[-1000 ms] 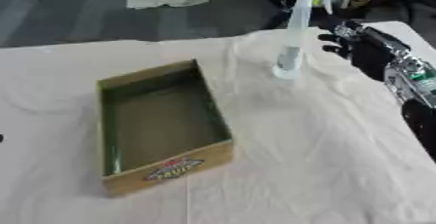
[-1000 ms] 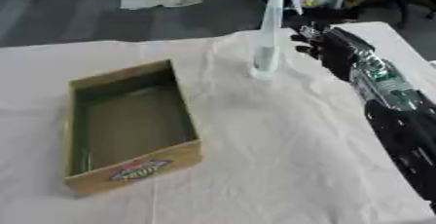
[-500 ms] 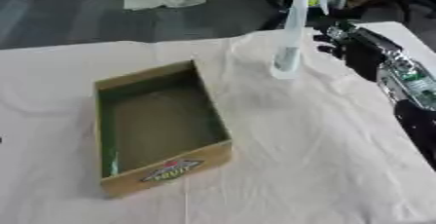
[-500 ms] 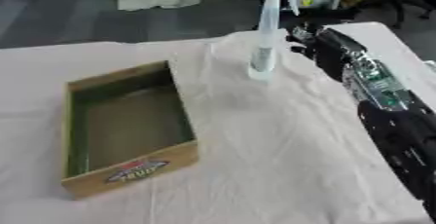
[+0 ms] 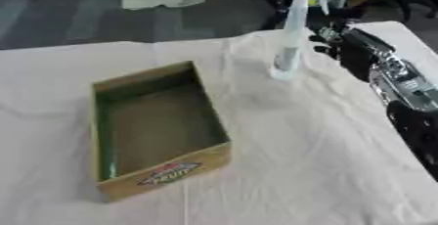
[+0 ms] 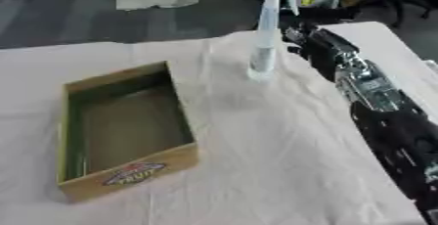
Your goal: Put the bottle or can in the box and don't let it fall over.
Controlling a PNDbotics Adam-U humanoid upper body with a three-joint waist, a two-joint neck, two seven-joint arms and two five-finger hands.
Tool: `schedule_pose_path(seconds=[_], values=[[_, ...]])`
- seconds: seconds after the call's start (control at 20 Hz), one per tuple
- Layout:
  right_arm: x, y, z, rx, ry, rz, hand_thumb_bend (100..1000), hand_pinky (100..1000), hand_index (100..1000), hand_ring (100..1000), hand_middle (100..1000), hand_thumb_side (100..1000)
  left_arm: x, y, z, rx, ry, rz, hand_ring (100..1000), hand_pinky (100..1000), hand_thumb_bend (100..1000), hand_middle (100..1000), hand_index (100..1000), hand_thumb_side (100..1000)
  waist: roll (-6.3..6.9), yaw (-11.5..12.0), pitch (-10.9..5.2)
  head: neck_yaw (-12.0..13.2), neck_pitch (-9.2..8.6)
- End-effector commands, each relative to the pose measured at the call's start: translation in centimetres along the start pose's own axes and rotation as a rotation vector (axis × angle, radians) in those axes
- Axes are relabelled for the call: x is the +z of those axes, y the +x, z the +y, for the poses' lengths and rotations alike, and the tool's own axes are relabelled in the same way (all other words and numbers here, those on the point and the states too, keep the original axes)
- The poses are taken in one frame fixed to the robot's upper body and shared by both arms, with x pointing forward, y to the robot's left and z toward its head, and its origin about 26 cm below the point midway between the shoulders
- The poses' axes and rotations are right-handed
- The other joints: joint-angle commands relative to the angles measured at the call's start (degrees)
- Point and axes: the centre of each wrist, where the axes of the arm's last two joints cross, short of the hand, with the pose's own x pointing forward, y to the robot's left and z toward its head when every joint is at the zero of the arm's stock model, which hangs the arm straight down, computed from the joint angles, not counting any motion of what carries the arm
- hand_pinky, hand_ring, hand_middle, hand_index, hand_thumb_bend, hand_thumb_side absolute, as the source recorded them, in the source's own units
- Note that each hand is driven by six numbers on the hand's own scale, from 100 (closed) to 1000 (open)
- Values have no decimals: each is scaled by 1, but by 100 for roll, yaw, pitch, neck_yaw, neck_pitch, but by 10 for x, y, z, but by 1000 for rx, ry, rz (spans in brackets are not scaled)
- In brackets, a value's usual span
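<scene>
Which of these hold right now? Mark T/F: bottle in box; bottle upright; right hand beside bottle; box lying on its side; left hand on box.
1. The bottle is in the box. False: it stands on the cloth, apart from the box.
2. The bottle is upright. True.
3. The right hand is beside the bottle. True; whether its fingers touch it cannot be told.
4. The box lies on its side. False: it sits flat, open side up, with nothing inside.
5. The left hand rests on the box. False: no left hand shows.
</scene>
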Motion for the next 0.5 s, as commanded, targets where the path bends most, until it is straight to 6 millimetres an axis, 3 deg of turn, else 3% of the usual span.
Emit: schedule_pose_path(seconds=[0.05,0.5], values=[[-1,13,-5,23,0,-20,100,1000,1000,1000,1000,554,-2,4,1,-15,-6,-14,873,1000,100,1000,793,883,-1,-3,-47,0,-48],[-5,6,0,31,-45,-8,100,997,1000,1000,1000,564,-3,3,0,-11,-15,-9,872,1000,100,1000,793,885,7,-19,-71,-18,-16]])
